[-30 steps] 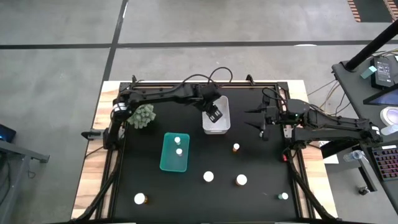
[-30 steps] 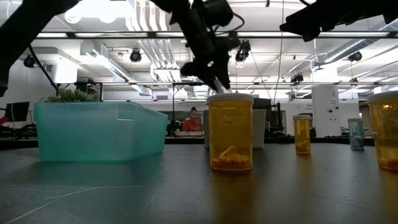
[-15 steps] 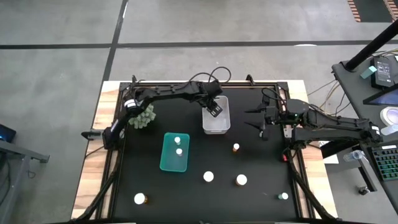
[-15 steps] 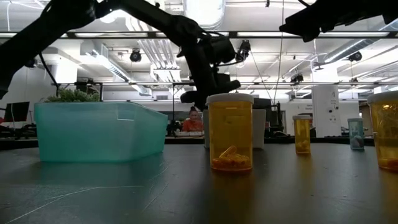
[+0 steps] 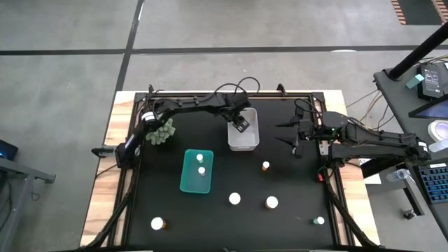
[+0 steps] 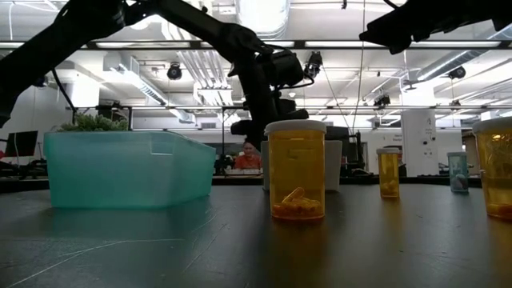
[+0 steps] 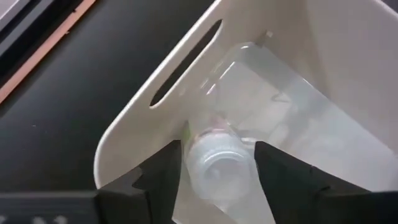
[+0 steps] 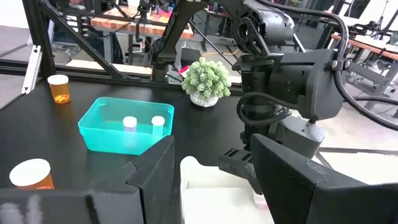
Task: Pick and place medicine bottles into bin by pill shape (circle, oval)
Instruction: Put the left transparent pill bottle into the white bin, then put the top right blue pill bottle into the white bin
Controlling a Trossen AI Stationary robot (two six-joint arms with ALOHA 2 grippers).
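Note:
My left gripper (image 5: 241,122) is over the far-left corner of the white bin (image 5: 250,140), shut on a small clear bottle with a white cap (image 7: 217,169). My right gripper (image 5: 292,137) hangs open and empty right of the white bin. A teal bin (image 5: 189,183) holds two white-capped bottles (image 5: 201,157) standing on its floor. Several more bottles stand upright on the black table, among them an amber one (image 5: 266,166), a white-capped one (image 5: 234,199) and one near the front left (image 5: 159,224). In the low view the nearest amber bottle (image 6: 296,170) stands in front. My left gripper pinches the clear bottle's sides near its capped end (image 7: 189,163) between its two fingers, one finger (image 7: 163,171) on each side. The fingers slant down into the white bin, and the bottle lies along them, its capped end toward the wrist. It is just above the bin's floor (image 7: 298,124).
A green bushy plant (image 5: 159,131) stands at the far left beside the left arm's base. Two more bottles stand near the front right (image 5: 271,203) (image 5: 318,220). The black table ends in a metal frame (image 5: 329,189) on a wooden top.
My left gripper has gone down into the white bin and a little toward the table's far edge, tipping steeper, with the bottle still between its fingers. My right arm has kept still.

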